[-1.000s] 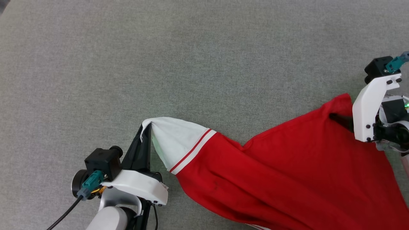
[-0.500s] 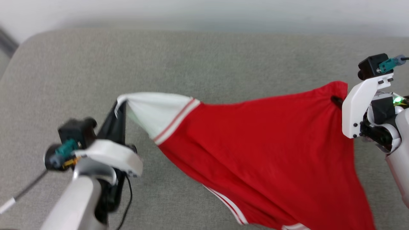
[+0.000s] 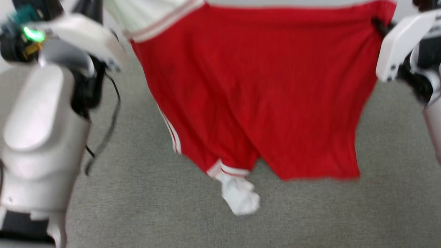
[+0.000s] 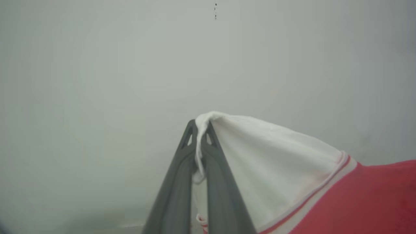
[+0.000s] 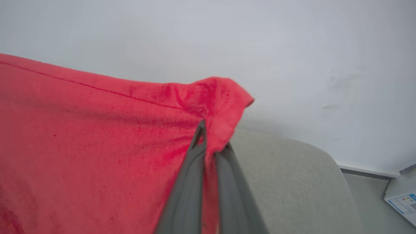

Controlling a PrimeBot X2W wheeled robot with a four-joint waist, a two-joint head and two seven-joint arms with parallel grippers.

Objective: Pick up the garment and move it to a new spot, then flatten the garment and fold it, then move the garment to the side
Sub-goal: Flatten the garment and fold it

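Left fingers and right fingers pinch the garment; label unreadably small.

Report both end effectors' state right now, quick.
Left end effector: closed, holding the shirt by its white sleeve.
Right end effector: closed, holding the shirt's red corner.

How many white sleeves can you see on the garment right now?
2. One sleeve is pinched in the left pincer at the garment's top corner; the other sleeve dangles below its lower edge, bunched.
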